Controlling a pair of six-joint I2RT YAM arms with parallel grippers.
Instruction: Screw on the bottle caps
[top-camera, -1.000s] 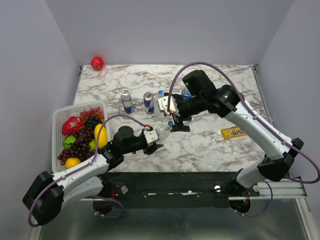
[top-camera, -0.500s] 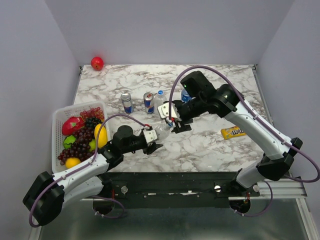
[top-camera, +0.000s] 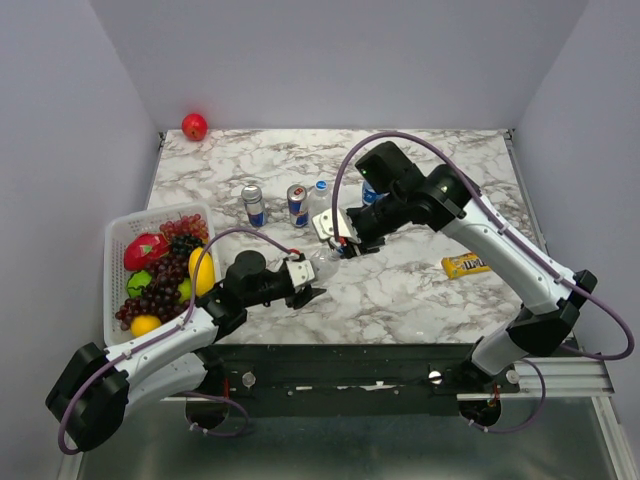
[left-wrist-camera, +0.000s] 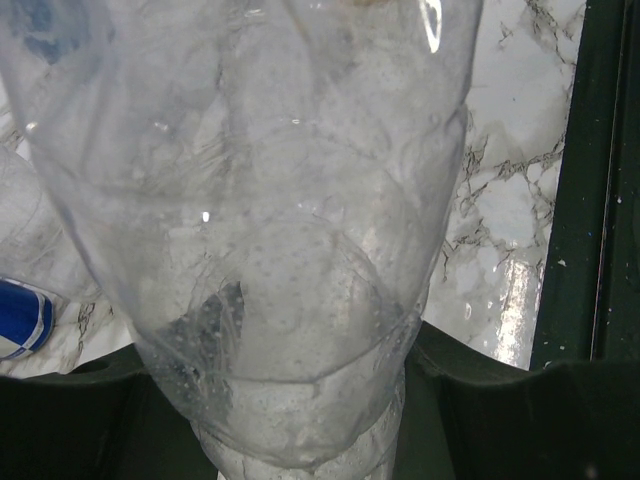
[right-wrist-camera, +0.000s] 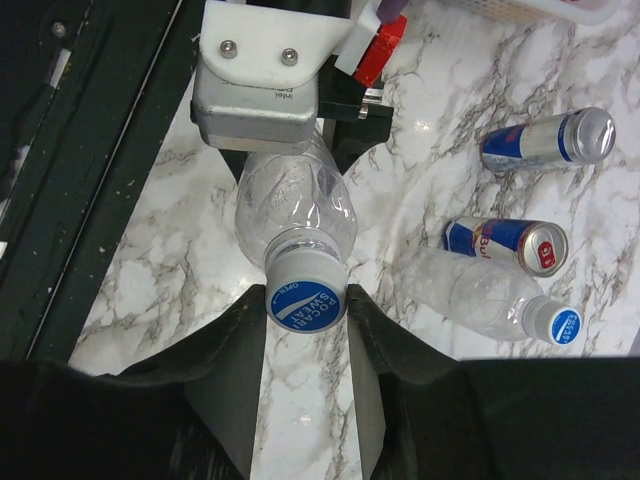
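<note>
My left gripper (top-camera: 306, 280) is shut on the base end of a clear unlabelled bottle (left-wrist-camera: 270, 250), which it holds off the table, neck pointing at the right arm. A blue bottle cap (right-wrist-camera: 305, 300) sits on that bottle's neck (right-wrist-camera: 295, 215). My right gripper (right-wrist-camera: 305, 305) is shut on this cap, one black finger (right-wrist-camera: 235, 350) against each side. In the top view the right gripper (top-camera: 345, 245) meets the bottle (top-camera: 325, 263) at mid table. A second clear bottle (right-wrist-camera: 470, 290) with its own blue cap (right-wrist-camera: 563, 325) stands on the marble. A blue-labelled bottle (top-camera: 372, 190) stands behind the right arm.
Two blue-and-silver drink cans (top-camera: 254, 205) (top-camera: 297, 205) stand behind the grippers. A white basket (top-camera: 113, 250) of fruit sits at the left edge. A red apple (top-camera: 194, 126) is at the back left corner, and a yellow candy packet (top-camera: 467, 264) lies to the right.
My right gripper has moved left onto the bottle's neck and closed from wide open onto the cap. The left arm has held the bottle still.
</note>
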